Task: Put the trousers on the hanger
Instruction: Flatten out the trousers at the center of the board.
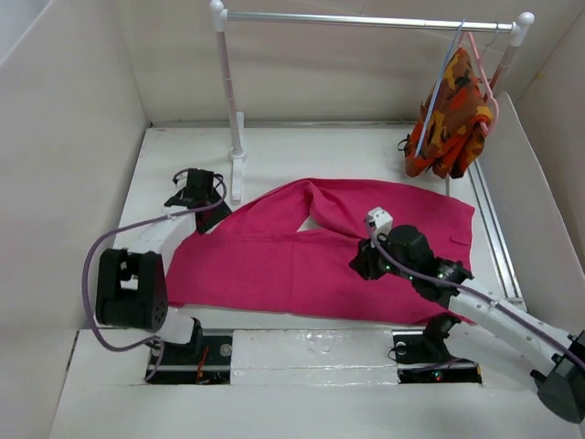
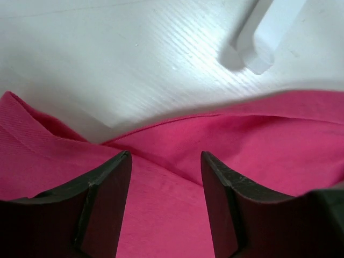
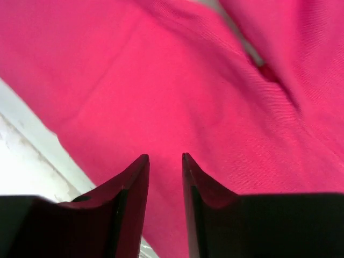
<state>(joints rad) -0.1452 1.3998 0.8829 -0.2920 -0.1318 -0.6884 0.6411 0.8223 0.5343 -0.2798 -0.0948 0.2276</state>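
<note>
At the far left, the left gripper (image 2: pixel 165 156) hangs low over one end of the plain magenta-pink cloth trousers (image 1: pixel 274 265). Its jaws are parted and nothing is pinched; a raised fold of the cloth lies just beyond the fingertips. If it closes here it may nip only the top layer of that fold, and the cloth could slide out as soon as it is lifted. The foot of the white rail post (image 1: pixel 236 174) stands close by on the white desk (image 1: pixel 183 151), so a wide swing could knock it.

The trousers lie spread flat across the middle of the desk, legs pointing left and well apart from any hanger.

The right gripper (image 3: pixel 165 157) hovers over the middle of the trousers (only a narrow gap shows between its jaws), clenched on nothing. On flat, taut cloth, so small a gap may pinch too little or simply skid.

At the far right, the thin pale blue-lilac wire hanger (image 1: pixel 445 78) hangs from the metal rail (image 1: pixel 366 19), pressed against the orange, red and yellow patterned garment (image 1: pixel 452 119) and a thicker salmon-pink hanger (image 1: pixel 483 73). Reaching in there risks snagging the wrong hanger or dragging the garment off.
</note>
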